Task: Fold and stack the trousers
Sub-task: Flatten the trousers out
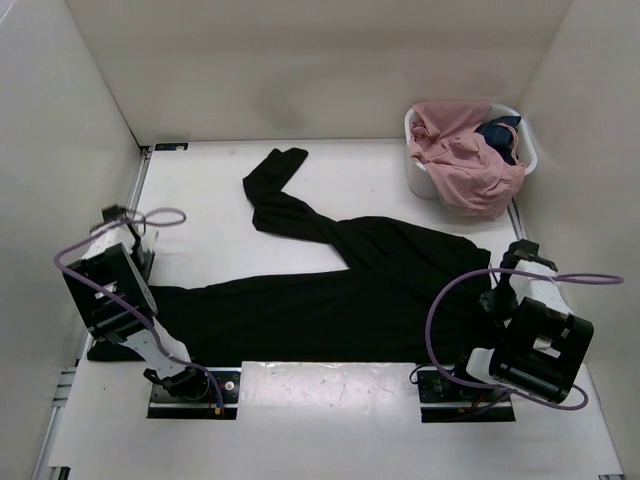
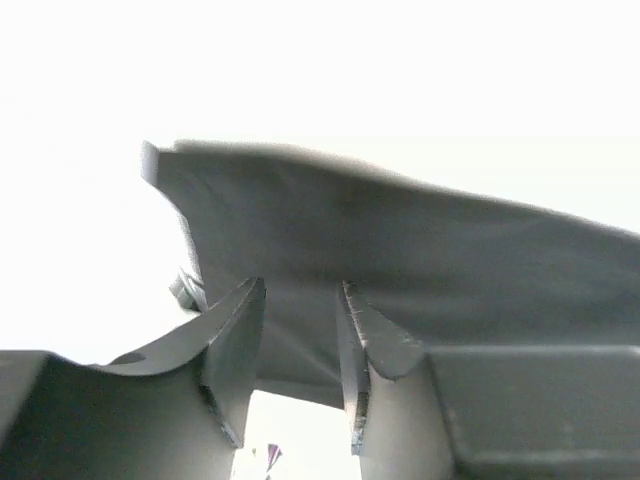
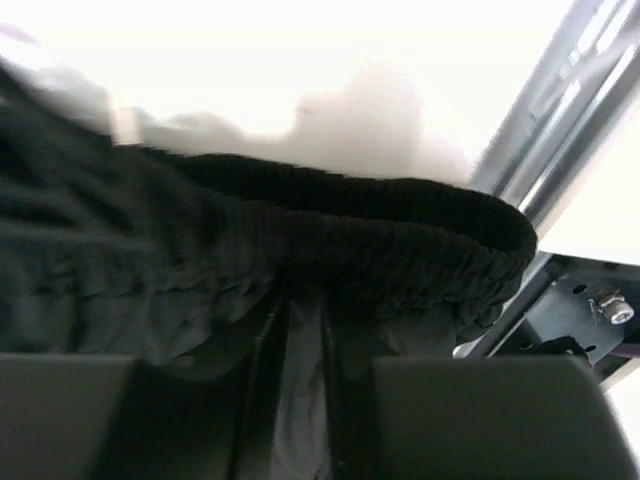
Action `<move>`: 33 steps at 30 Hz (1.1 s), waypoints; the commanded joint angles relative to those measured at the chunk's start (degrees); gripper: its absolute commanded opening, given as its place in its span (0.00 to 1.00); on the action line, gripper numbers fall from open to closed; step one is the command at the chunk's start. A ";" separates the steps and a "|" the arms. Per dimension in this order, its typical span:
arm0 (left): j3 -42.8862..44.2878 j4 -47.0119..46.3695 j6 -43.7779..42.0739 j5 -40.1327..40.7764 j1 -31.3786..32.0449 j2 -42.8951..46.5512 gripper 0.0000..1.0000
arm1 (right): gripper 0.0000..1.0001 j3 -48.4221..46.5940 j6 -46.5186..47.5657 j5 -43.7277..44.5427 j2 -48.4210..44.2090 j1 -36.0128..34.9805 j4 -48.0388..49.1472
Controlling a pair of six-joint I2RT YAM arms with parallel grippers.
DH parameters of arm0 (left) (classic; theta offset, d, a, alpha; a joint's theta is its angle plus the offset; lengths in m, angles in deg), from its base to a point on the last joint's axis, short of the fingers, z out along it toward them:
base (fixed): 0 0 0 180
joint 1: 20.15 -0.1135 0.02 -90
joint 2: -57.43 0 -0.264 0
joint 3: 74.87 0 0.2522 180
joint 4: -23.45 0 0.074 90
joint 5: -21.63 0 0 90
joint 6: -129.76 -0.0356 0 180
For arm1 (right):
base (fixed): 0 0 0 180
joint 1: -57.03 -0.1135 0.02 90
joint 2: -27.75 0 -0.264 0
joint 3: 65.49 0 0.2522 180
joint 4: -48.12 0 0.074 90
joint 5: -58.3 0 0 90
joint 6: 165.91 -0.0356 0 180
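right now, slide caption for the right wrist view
Right tool opening over the black trousers just below the gathered waistband

Soft, even light from above fills the top view: the white bench (image 1: pixel 380 180) is bright without glare, while the trousers (image 1: pixel 330 300) read as flat black with little fold detail. In the left wrist view everything beyond the trousers is blown out to pure white, and their far edge is blurred. The right wrist view is dim, overexposed above the trousers, and the right claw (image 3: pixel 300 340) is murky and unfocused.
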 commanded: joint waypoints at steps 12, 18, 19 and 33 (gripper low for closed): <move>67.55 14.70 16.40 -29.51 23.39 -31.36 0.63 | 0.73 -24.74 9.49 -4.01 4.66 -2.18 0.59; 77.25 9.27 15.01 -24.58 34.13 -44.74 0.86 | 0.74 -30.63 4.84 -6.21 17.06 -4.37 4.28; 76.38 7.69 14.48 -24.58 35.44 -44.74 0.88 | 0.74 -32.12 3.61 -6.73 18.47 -4.89 4.80; 60.93 4.42 8.76 -13.95 37.65 -46.34 0.14 | 0.28 -35.57 -5.27 -5.60 35.45 -7.19 5.95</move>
